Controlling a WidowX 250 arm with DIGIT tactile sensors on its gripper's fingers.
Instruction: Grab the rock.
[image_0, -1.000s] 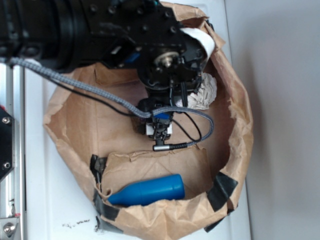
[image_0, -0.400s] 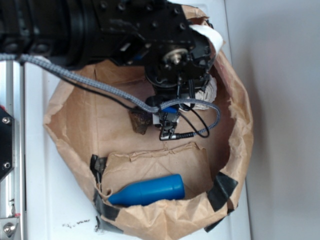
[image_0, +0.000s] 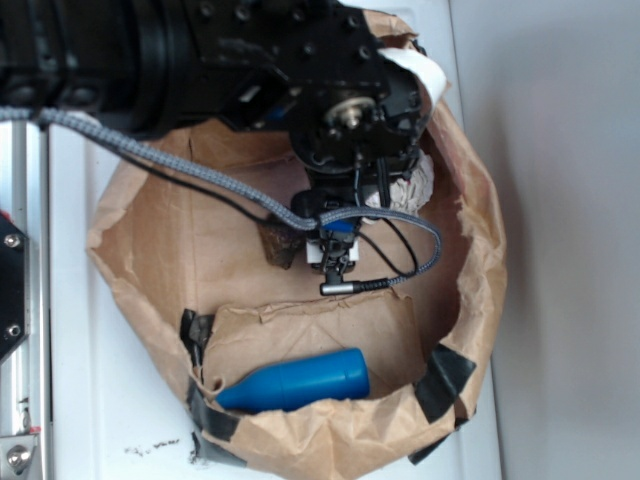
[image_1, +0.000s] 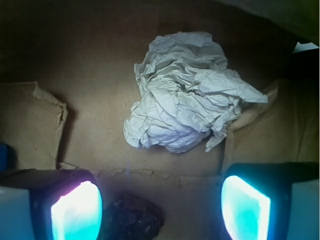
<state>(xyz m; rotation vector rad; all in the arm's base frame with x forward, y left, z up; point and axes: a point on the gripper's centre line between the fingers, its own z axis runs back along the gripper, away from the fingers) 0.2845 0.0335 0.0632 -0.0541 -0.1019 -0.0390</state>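
Observation:
The rock (image_1: 132, 220) is a small dark, rough lump on the brown paper floor at the bottom of the wrist view. It lies between the glowing fingers of my gripper (image_1: 161, 212), close against the left pad (image_1: 77, 212) and well apart from the right pad (image_1: 245, 210). The jaws stand wide open with nothing held. In the exterior view the rock (image_0: 279, 244) peeks out left of the black arm (image_0: 345, 120), which hides the fingers.
A crumpled white paper ball (image_1: 187, 92) lies just beyond the gripper, by the bag's right wall (image_0: 412, 185). A blue bottle (image_0: 295, 382) lies on a folded flap at the front. The torn paper bag rim (image_0: 485, 250) rings everything.
The arm has shifted right toward the paper ball, uncovering the rock that the wrist hid a second ago. The camera cable has dropped slightly since.

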